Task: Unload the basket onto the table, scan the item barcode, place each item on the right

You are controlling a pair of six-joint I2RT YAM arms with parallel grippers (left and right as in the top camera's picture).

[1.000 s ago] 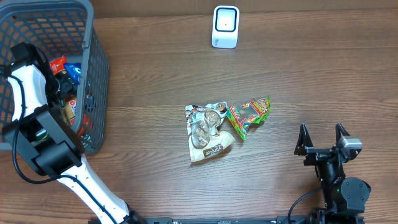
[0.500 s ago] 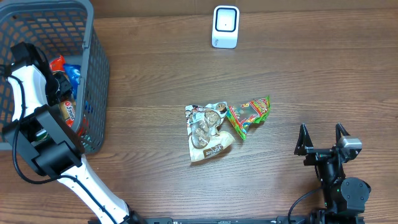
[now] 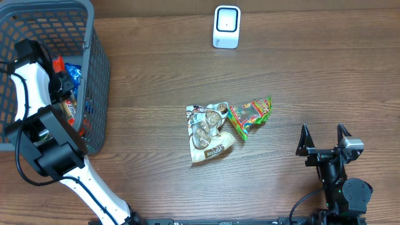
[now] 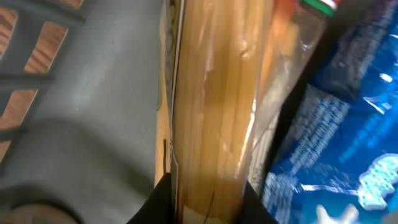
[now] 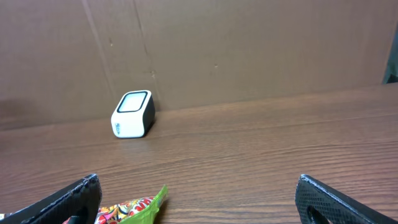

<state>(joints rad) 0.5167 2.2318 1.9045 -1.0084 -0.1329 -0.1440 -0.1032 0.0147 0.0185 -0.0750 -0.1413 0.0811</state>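
Inside the grey basket [image 3: 98,75] at the far left, my left gripper [image 3: 62,84] is shut on a clear packet of spaghetti [image 4: 211,93]. Its dark fingers press both sides of the packet at the bottom of the left wrist view, around my left gripper [image 4: 208,196]. From overhead the packet's labelled end [image 3: 70,111] shows below the gripper. The white barcode scanner [image 3: 226,27] stands at the table's back middle, also visible as the scanner [image 5: 132,114]. My right gripper [image 3: 324,139] rests open at the front right, nothing between its fingers.
A blue packet [image 4: 336,143] lies against the spaghetti in the basket, with the basket wall [image 4: 81,93] on the other side. A white snack bag [image 3: 208,132] and a green snack bag [image 3: 250,114] lie mid-table. The green bag's corner [image 5: 134,210] shows near my right gripper [image 5: 199,202].
My left gripper has closed on the spaghetti packet in the basket, and the packet has shifted a little with it. The right arm has not moved.
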